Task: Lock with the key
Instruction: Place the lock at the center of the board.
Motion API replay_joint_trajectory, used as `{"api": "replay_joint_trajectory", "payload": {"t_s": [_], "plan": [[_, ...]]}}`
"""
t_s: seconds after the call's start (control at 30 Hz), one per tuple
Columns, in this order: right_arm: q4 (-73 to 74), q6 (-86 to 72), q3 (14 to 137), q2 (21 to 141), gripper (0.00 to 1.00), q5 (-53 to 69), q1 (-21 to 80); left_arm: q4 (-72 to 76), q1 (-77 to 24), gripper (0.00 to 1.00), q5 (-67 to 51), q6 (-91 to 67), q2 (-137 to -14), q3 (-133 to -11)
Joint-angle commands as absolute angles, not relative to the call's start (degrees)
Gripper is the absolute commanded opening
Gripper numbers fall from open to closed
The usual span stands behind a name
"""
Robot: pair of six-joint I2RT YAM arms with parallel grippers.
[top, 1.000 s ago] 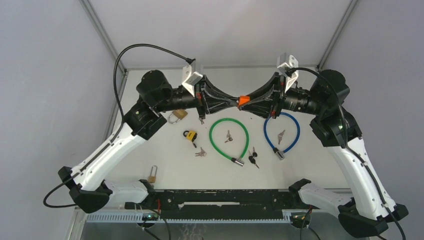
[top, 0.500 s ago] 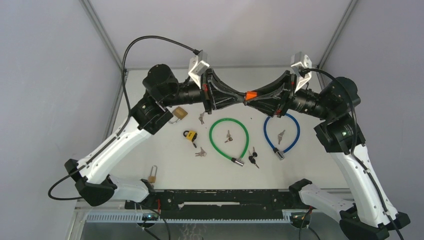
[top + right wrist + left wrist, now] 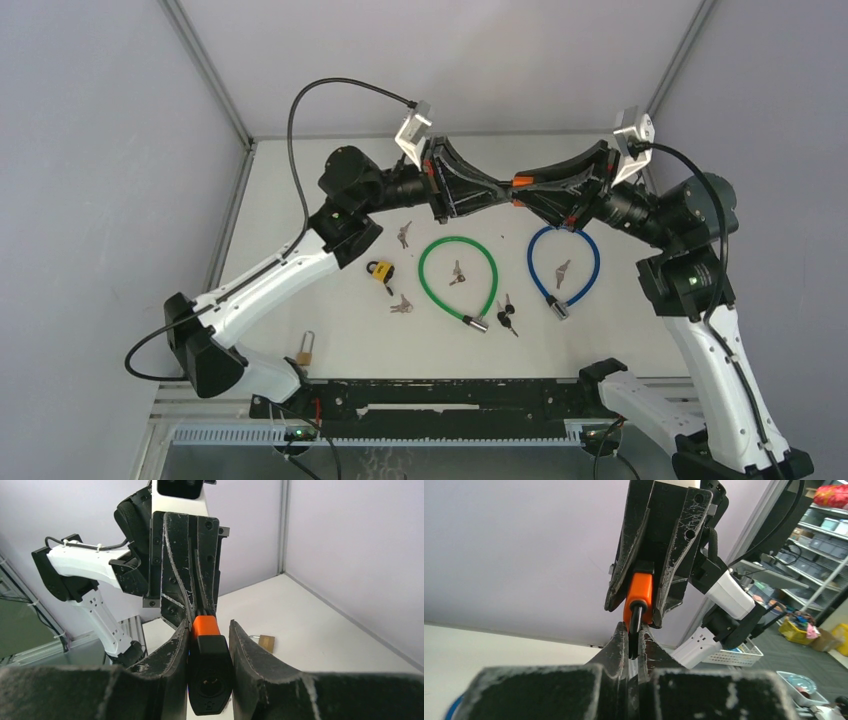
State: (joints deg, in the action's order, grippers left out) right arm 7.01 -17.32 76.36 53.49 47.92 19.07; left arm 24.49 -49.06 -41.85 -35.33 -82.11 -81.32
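Note:
Both arms are raised and their grippers meet tip to tip above the table. An orange-and-black lock (image 3: pixel 210 672) sits upright between the fingers of my right gripper (image 3: pixel 208 626), which is shut on its black body. The lock's orange end (image 3: pixel 521 181) points at my left gripper (image 3: pixel 503 192). In the left wrist view my left gripper (image 3: pixel 632 628) is shut on the lock's black shackle (image 3: pixel 636 622). The shackle comes out of the orange end of the lock (image 3: pixel 639 595).
On the table below lie a green cable lock (image 3: pixel 458 278), a blue cable lock (image 3: pixel 563 262), a yellow-and-black padlock (image 3: pixel 381 272), a brass padlock (image 3: pixel 305 350) near the front left, and loose key bunches (image 3: pixel 401 305) (image 3: pixel 506 316). Another brass padlock (image 3: pixel 266 642) lies beyond the grippers.
Both arms have swung to the right together, still joined at the lock. The wrists have risen and the pair now tilts. Neither grip has changed.

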Motion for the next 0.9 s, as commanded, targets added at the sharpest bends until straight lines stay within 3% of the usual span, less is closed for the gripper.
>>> {"api": "replay_joint_trajectory", "payload": {"t_s": [0.0,0.17,0.2,0.33,0.43,0.63,0.77,0.87], "plan": [[8.3,-15.3,72.6,54.3,0.00,44.7,21.6,25.1,-56.5,0.00,-48.3,-41.8,-86.6,-77.6],[20.9,-10.7,70.9,51.6,0.01,49.9,21.0,0.6,-50.5,0.00,-44.4,-26.2,-80.8,-79.3],[22.6,-10.7,70.1,51.3,0.12,50.5,21.0,-4.1,-49.2,0.00,-43.2,-22.2,-79.4,-78.6],[26.0,-9.5,67.4,48.7,0.76,49.9,21.0,-17.8,-44.3,0.00,-41.3,-12.6,-73.6,-72.3],[27.2,-8.7,66.1,46.8,0.93,47.4,20.9,-25.7,-41.6,0.00,-39.7,-6.3,-69.9,-65.5],[26.2,-11.3,62.0,46.1,0.94,45.7,21.0,-37.0,-39.6,0.00,-37.9,1.3,-69.7,-55.5],[24.7,-13.4,60.0,47.3,0.93,45.2,21.0,-41.4,-39.8,0.00,-39.4,2.4,-79.4,-53.6],[26.3,-13.7,59.9,48.3,0.92,44.5,20.9,-44.4,-41.4,0.00,-31.4,4.7,-84.7,-57.0]]}}
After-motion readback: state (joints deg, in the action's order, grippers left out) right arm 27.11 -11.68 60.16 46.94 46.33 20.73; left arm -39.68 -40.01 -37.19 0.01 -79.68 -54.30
